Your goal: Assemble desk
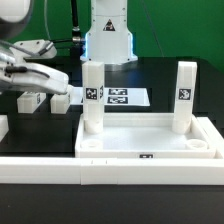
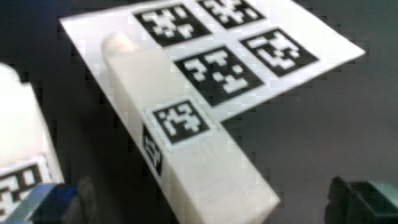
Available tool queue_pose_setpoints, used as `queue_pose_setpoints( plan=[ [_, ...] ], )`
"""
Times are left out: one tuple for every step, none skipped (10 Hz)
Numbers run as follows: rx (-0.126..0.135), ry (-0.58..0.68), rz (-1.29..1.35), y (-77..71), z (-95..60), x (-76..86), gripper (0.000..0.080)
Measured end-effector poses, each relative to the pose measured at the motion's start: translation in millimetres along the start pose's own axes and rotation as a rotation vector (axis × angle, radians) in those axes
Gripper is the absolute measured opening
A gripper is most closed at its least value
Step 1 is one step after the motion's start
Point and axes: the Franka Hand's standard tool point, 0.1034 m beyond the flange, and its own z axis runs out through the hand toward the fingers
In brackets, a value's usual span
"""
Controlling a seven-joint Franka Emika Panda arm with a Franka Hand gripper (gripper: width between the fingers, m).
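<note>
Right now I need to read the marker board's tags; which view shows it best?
The wrist view: the marker board is large, four tags in view, a leg covering one edge. The exterior view shows it small, partly behind an upright leg.

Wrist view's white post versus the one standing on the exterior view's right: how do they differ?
The lying post lies flat, loose, within the open tool; the standing post is upright, planted in the tray. Both are white, square and tagged.
</note>
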Motion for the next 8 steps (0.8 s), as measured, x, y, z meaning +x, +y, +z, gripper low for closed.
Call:
queue_pose_setpoints(
  plan=[
    [-0.012, -0.008, 0.026, -5.5, 2.3, 1.5, 0.0649],
    [-0.017, -0.010, 0.034, -7.9, 5.0, 1.9, 0.0649],
    [-0.015, -0.007, 0.033, -6.4, 4.2, 2.3, 0.0649],
    [-0.013, -0.009, 0.035, -5.4, 4.4, 2.8, 0.0649],
    [-0.014, -0.014, 0.038, -4.1, 6.2, 4.0, 0.0649],
    [-0.013, -0.018, 0.037, -4.3, 6.2, 3.5, 0.0649],
    [-0.008, -0.066, 0.045, -4.1, 8.4, -0.5, 0.0649],
    [-0.013, -0.088, 0.047, -5.0, 10.6, 1.3, 0.0649]
  ],
)
